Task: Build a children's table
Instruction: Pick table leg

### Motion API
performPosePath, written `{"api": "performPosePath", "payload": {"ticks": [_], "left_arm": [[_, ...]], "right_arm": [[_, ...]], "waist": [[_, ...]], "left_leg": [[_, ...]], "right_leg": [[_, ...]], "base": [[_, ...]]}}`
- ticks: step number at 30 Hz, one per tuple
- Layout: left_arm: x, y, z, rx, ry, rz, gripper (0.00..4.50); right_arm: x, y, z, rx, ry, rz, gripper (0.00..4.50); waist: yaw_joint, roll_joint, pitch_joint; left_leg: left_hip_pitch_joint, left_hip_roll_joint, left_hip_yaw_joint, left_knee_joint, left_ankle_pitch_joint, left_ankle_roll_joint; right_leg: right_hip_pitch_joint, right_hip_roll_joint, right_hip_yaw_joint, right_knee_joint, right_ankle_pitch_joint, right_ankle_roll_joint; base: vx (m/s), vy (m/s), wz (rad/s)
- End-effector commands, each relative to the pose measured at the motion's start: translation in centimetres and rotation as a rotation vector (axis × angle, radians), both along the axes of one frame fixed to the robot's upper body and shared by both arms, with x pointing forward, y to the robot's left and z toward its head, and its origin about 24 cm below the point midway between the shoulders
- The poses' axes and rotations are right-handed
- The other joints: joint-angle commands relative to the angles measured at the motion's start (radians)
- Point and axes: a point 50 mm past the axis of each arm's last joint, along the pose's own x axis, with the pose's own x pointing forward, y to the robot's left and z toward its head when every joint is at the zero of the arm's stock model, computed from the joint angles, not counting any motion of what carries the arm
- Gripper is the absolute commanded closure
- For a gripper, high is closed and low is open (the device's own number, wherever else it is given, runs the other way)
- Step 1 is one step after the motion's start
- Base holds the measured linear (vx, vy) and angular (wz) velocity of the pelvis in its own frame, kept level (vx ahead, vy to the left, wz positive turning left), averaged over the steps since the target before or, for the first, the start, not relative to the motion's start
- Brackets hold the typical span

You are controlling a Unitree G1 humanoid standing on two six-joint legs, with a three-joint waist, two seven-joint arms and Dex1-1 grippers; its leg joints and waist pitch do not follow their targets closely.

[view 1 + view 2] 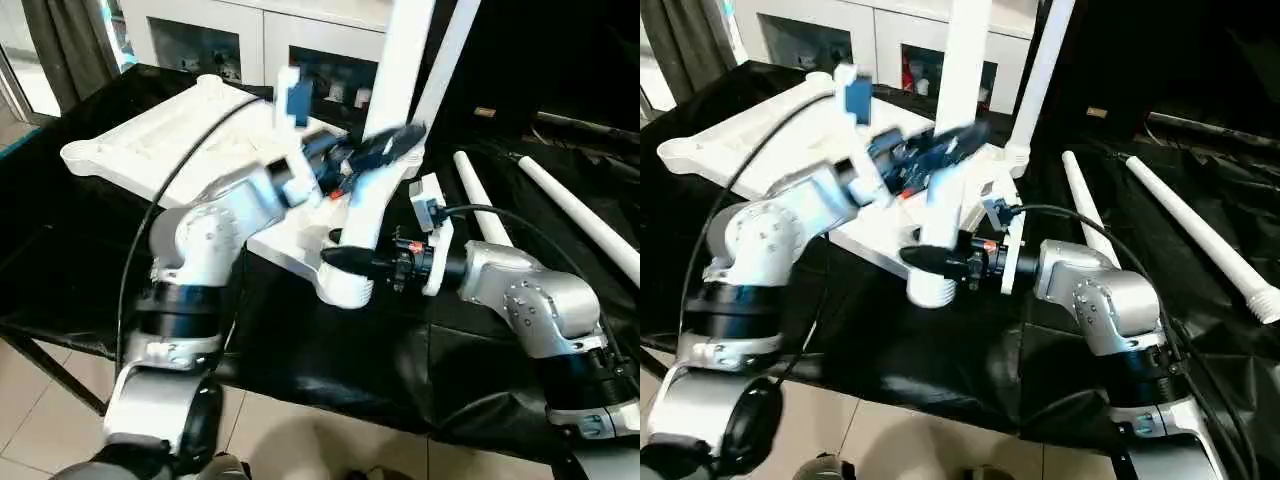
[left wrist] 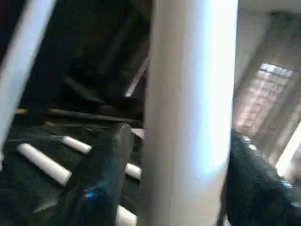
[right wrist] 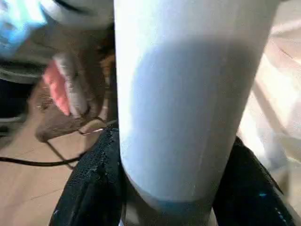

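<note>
We are seating a leg (image 1: 385, 130) in the tabletop (image 1: 170, 140) corner socket at the table's near edge; left gripper (image 1: 385, 148) and right gripper (image 1: 350, 262) both clasp it; next we should press it down squarely.

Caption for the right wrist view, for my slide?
Right end effector straddling the upright white leg just above its corner socket.

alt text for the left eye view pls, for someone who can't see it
Both grippers, left above right, bracket an upright white leg standing in the near corner socket of the white tabletop. A second leg stands behind, and two loose legs lie on the black-draped table.
</note>
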Motion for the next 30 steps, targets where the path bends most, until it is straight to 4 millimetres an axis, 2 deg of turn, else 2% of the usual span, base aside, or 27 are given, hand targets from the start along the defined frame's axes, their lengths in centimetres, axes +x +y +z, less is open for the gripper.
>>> {"api": "performPosePath", "payload": {"ticks": [1, 2, 5, 7, 8, 12, 14, 20, 27, 30], "left_arm": [[0.9, 0.6, 0.6, 0.0, 0.006, 0.116, 2.0], [0.9, 0.6, 0.6, -0.001, 0.003, 0.115, 2.37], [0.7, 0.5, 0.8, -0.002, -0.004, 0.103, 2.43], [0.5, 0.4, 0.8, -0.004, -0.003, 0.09, 2.66], [0.3, 0.4, 0.8, -0.007, -0.004, 0.079, 2.66], [0.1, 0.1, 0.9, -0.004, -0.007, 0.054, 2.72], [0.0, 0.1, 0.9, 0.001, -0.011, 0.045, 2.74], [-0.5, -0.4, 0.6, 0.068, -0.02, -0.026, 2.74], [-1.0, -0.8, 0.4, 0.096, -0.035, -0.086, 2.74], [-0.9, -0.9, 0.4, 0.096, -0.033, -0.088, 2.74]], "right_arm": [[0.4, 0.1, 1.0, -0.001, -0.069, -0.013, 2.57], [0.4, 0.1, 1.0, -0.002, -0.071, -0.013, 2.57], [0.4, 0.2, 1.0, -0.011, -0.08, -0.015, 2.57], [0.4, 0.3, 1.1, -0.011, -0.102, -0.018, 2.57], [0.5, 0.3, 1.3, 0.011, -0.104, -0.012, 2.01], [0.4, 0.4, 1.6, 0.05, -0.081, 0.009, 1.87], [0.4, 0.3, 1.6, 0.047, -0.08, 0.011, 1.46], [0.5, -0.1, 1.5, -0.012, -0.079, 0.03, 1.43], [0.8, -0.6, 1.4, -0.026, 0.033, 0.039, 1.43], [0.8, -0.6, 1.2, -0.035, 0.042, 0.046, 1.43]], "waist": [[0.003, -0.006, -0.08], [0.003, -0.006, -0.079], [0.002, -0.005, -0.08], [0.002, -0.004, -0.08], [0.001, -0.005, -0.08], [0.0, -0.005, -0.078], [0.0, -0.004, -0.078], [0.003, -0.005, -0.078], [0.001, -0.006, -0.079], [0.001, -0.008, -0.079]], "left_leg": [[0.016, 0.01, 0.002, -0.066, -0.166, -0.013], [0.015, 0.009, 0.002, -0.066, -0.162, -0.009], [0.015, 0.01, 0.002, -0.066, -0.151, -0.002], [0.017, 0.011, 0.003, -0.065, -0.151, 0.002], [0.016, 0.011, 0.003, -0.065, -0.149, 0.003], [0.016, 0.011, 0.004, -0.065, -0.165, 0.008], [0.017, 0.011, 0.004, -0.066, -0.165, 0.005], [0.018, 0.012, 0.004, -0.066, -0.169, -0.003], [0.017, 0.01, 0.005, -0.064, -0.149, 0.003], [0.017, 0.011, 0.005, -0.064, -0.154, -0.001]], "right_leg": [[0.052, -0.03, 0.023, -0.067, -0.202, -0.171], [0.051, -0.029, 0.022, -0.066, -0.201, -0.17], [0.051, -0.029, 0.022, -0.064, -0.19, -0.177], [0.05, -0.029, 0.022, -0.064, -0.179, -0.184], [0.051, -0.029, 0.022, -0.063, -0.173, -0.187], [0.05, -0.029, 0.022, -0.064, -0.191, -0.189], [0.049, -0.029, 0.022, -0.066, -0.201, -0.185], [0.049, -0.029, 0.023, -0.066, -0.217, -0.173], [0.051, -0.029, 0.022, -0.062, -0.184, -0.196], [0.051, -0.03, 0.023, -0.063, -0.195, -0.189]], "base": [[0.0, 0.0, 0.0], [0.0, 0.0, 0.0], [0.0, 0.0, 0.0], [0.0, 0.0, 0.0], [0.0, 0.0, 0.0], [0.0, 0.0, 0.0], [0.0, 0.0, 0.0], [0.0, 0.0, 0.0], [0.0, 0.0, 0.0], [0.0, 0.0, 0.0]]}}
